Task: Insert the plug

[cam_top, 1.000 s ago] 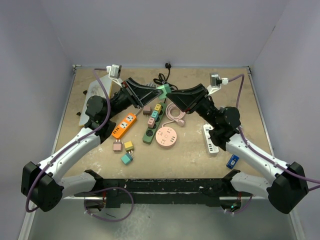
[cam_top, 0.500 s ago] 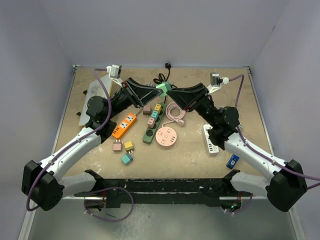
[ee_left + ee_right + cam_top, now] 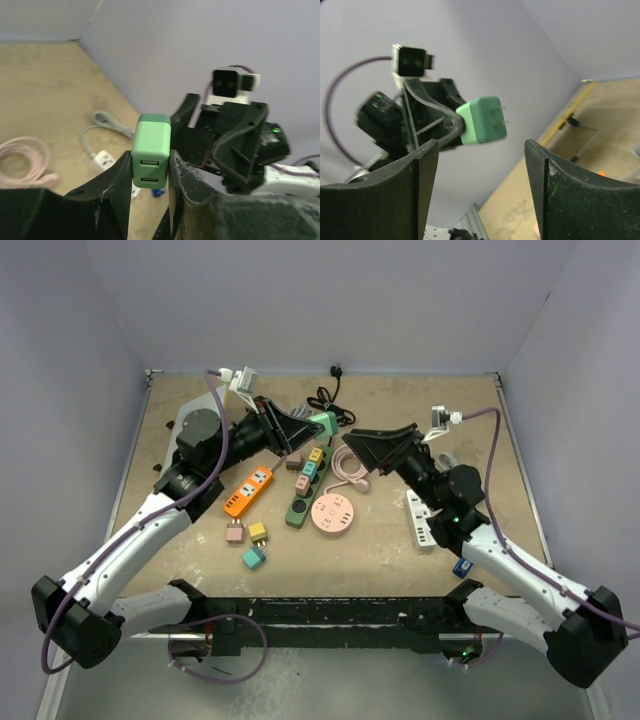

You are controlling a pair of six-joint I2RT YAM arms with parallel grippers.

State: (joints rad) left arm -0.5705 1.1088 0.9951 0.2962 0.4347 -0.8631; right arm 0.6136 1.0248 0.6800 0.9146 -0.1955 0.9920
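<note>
My left gripper is shut on a green plug and holds it in the air above the back middle of the table. In the left wrist view the plug sits upright between the fingers, its two USB ports facing the camera. The right wrist view shows its two metal prongs pointing right, toward the right arm. My right gripper stands open just right of the plug, apart from it, with nothing between its fingers.
On the table lie a dark green power strip with coloured plugs in it, an orange strip, a round pink socket hub with a coiled cord, a white strip, four loose plugs, a blue item and a black cable.
The right gripper has opened, let go of the green plug and drawn back to the right. The left gripper keeps the plug and has shifted slightly.
</note>
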